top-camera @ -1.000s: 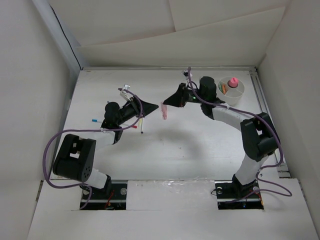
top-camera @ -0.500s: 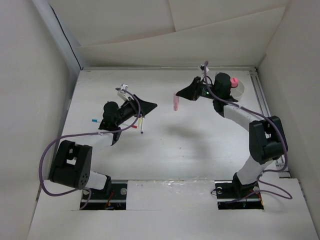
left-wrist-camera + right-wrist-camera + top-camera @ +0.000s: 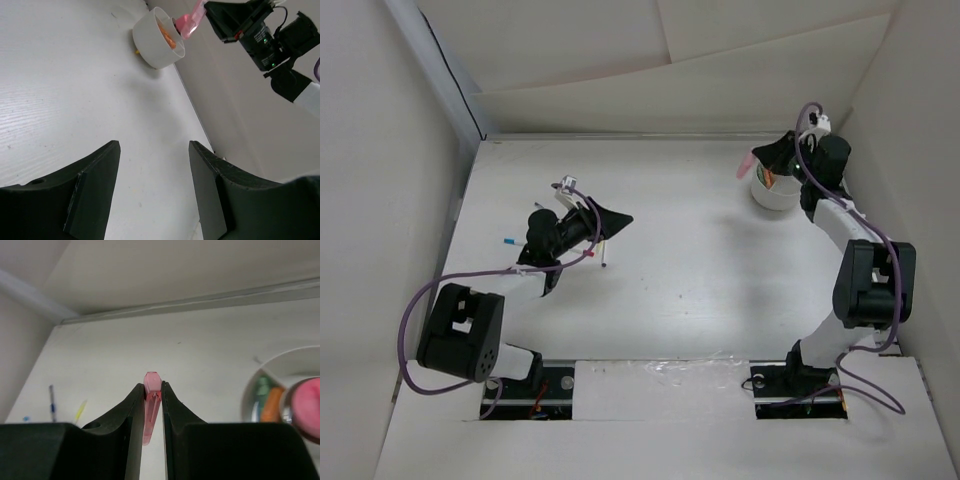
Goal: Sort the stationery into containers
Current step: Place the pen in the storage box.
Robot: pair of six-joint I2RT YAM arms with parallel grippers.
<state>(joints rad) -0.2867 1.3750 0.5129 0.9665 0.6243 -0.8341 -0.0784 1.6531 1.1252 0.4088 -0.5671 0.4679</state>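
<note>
My right gripper point(image 3: 756, 160) is shut on a short translucent pink pen piece point(image 3: 744, 166), held just left of and above the round white cup point(image 3: 772, 198) at the far right. In the right wrist view the pink piece point(image 3: 151, 407) sits upright between my fingertips point(image 3: 151, 388). The cup point(image 3: 250, 390) holds an orange piece point(image 3: 272, 406) and a pink-capped tube point(image 3: 306, 406). My left gripper point(image 3: 616, 218) is open and empty at the left middle, above thin pens point(image 3: 603, 254). In the left wrist view it point(image 3: 154, 150) faces the cup point(image 3: 152, 47).
A small blue-tipped pen point(image 3: 508, 241) lies at the table's left. A blue pen point(image 3: 51, 402) and a yellow pen point(image 3: 80, 411) show far off in the right wrist view. White walls close in the table at the back and right, near the cup.
My right gripper has swung right and back with the pink piece, from the table's middle to the cup's left rim. The left gripper has barely moved.
</note>
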